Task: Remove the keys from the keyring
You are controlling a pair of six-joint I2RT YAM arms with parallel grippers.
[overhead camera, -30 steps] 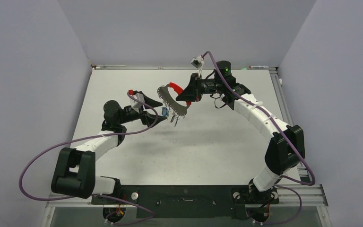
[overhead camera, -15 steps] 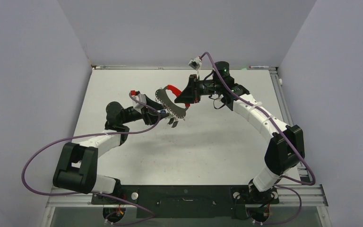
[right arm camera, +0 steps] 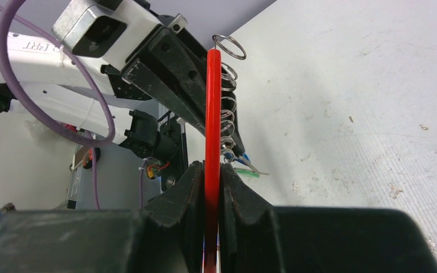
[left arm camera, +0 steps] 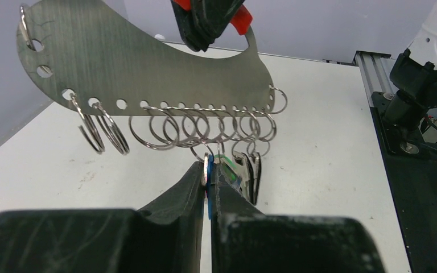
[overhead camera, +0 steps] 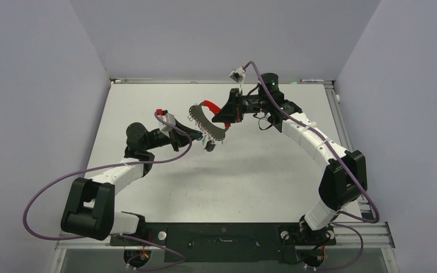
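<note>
The keyring (overhead camera: pixel 205 122) is a curved grey metal plate (left arm camera: pixel 136 62) with a red arc (right arm camera: pixel 213 114), held above the table, with several wire rings along its lower edge. My right gripper (right arm camera: pixel 209 170) is shut on the red arc. The keys (overhead camera: pixel 209 145) hang from the rings at one end. My left gripper (left arm camera: pixel 209 170) is shut on the blue-headed key (left arm camera: pixel 209 199), which stands edge-on between the pads. A green-headed key (left arm camera: pixel 225 162) and silvery keys (left arm camera: pixel 250 173) hang just to its right, untouched.
The white table (overhead camera: pixel 250 170) lies under both arms. Grey walls enclose it on three sides. A purple cable (overhead camera: pixel 62 182) loops out from the left arm, and a black rail (left arm camera: pixel 409 170) runs along the table's edge.
My left gripper has barely moved but has gone from open to shut on the blue-headed key. The right gripper and the keyring have barely moved.
</note>
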